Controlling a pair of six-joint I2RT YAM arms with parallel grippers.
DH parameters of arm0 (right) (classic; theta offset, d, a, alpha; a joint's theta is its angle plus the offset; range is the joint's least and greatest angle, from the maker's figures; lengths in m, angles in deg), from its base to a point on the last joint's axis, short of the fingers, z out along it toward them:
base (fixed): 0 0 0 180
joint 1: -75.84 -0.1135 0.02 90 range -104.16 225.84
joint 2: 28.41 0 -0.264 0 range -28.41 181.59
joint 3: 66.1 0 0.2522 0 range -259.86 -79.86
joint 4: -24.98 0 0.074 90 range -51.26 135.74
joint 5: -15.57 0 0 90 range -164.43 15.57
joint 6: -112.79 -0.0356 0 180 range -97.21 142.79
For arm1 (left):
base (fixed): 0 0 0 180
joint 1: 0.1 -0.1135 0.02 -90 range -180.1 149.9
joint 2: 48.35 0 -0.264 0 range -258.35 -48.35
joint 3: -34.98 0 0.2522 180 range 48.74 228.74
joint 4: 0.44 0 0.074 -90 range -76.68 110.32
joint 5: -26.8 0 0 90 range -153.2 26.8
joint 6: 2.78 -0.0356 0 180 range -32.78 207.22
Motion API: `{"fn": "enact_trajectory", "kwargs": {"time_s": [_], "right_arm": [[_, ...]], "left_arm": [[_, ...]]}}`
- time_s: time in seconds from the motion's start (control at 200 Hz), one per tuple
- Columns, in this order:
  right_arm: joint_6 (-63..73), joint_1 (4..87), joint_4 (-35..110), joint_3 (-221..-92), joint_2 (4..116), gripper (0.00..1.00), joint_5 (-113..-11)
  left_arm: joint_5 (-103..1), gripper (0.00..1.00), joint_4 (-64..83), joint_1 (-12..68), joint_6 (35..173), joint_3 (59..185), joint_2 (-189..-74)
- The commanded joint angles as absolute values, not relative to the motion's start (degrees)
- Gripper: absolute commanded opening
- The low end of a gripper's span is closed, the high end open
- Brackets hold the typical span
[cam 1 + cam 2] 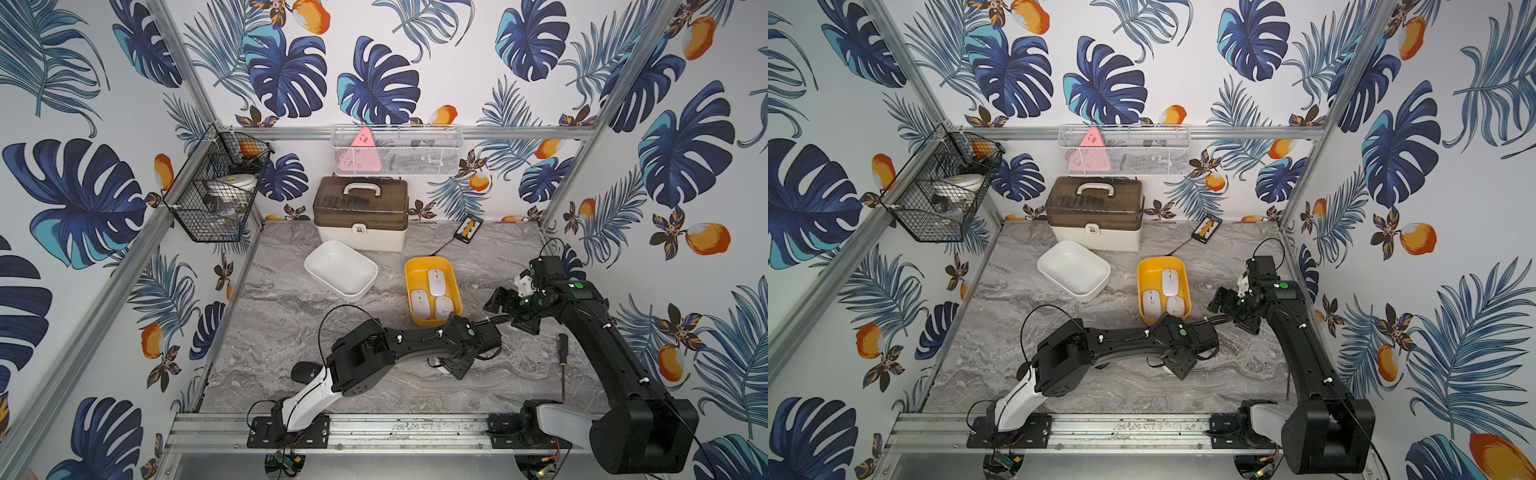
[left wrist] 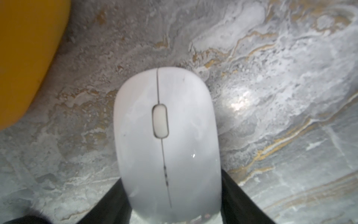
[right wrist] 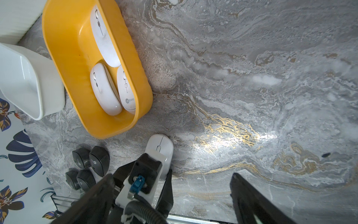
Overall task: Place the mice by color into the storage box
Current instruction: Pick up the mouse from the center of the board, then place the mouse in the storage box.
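Right now the loose white mouse (image 2: 166,135) lies flat on the grey marble bench (image 1: 291,332). It sits just off the near end of the yellow bin (image 3: 64,58), nose toward it, not touching. The shell is slim, long and glossy white, with a centre seam, a pale scroll wheel (image 2: 160,120) toward the nose and faint scuffs on top.

Containers:
- The yellow bin holds three white mice (image 1: 435,280), wheel side up. One lies at the far end, two side by side at the near end, packed close.
- The white bin (image 1: 338,268) stands beside it on the robot's left, turned off square. Only its bare floor shows.
- The lidded case (image 1: 360,216) has a brown see-through lid and stands latched at the back wall. Its contents are too dim to tell.

Four black mice (image 3: 98,159), rounded and matte, sit in a tight cluster on the bench, clear of both bins. In a top view only one (image 1: 305,372) shows, beside the left arm.

The left jaws straddle the white mouse's tail end. Both fingers (image 2: 238,195) are closing on its flanks across its width, but do not grip it yet. The wheel and nose stick out ahead of the fingertips. The right jaws are spread wide, fingers (image 3: 251,197) well apart, hanging over bare bench on the yellow bin's right side.
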State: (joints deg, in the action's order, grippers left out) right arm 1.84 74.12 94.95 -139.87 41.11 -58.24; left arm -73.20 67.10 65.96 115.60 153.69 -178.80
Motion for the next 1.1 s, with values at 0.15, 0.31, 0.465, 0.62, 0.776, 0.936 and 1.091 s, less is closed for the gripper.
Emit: {"fn": "enact_trajectory", "kwargs": {"time_s": [0.15, 0.31, 0.465, 0.62, 0.776, 0.936, 1.091], "right_arm": [[2.84, 74.08, 94.96, -139.85, 41.43, 0.94, -57.28], [3.10, 74.08, 95.34, -140.75, 41.01, 0.95, -59.08], [2.51, 74.08, 94.76, -143.41, 39.80, 0.99, -60.61], [1.87, 74.12, 93.40, -146.64, 39.44, 1.00, -58.48], [2.04, 74.11, 92.89, -146.68, 39.87, 1.00, -56.81], [2.06, 74.08, 92.38, -145.91, 40.34, 1.00, -55.50], [1.87, 74.08, 91.33, -145.60, 41.03, 1.00, -53.47]], "left_arm": [[-71.49, 0.62, 66.76, 65.55, 115.23, 152.51, -176.26], [-68.74, 0.61, 67.38, 64.95, 116.67, 152.59, -172.36], [-66.01, 0.60, 68.08, 62.48, 118.42, 153.49, -168.15], [-63.78, 0.60, 68.25, 56.09, 120.26, 155.21, -165.13], [-65.13, 0.60, 70.57, 48.90, 119.62, 160.63, -167.40], [-67.98, 0.60, 72.01, 44.05, 118.68, 167.56, -172.32], [-68.86, 0.58, 71.37, 40.35, 119.12, 172.93, -177.46]]}}
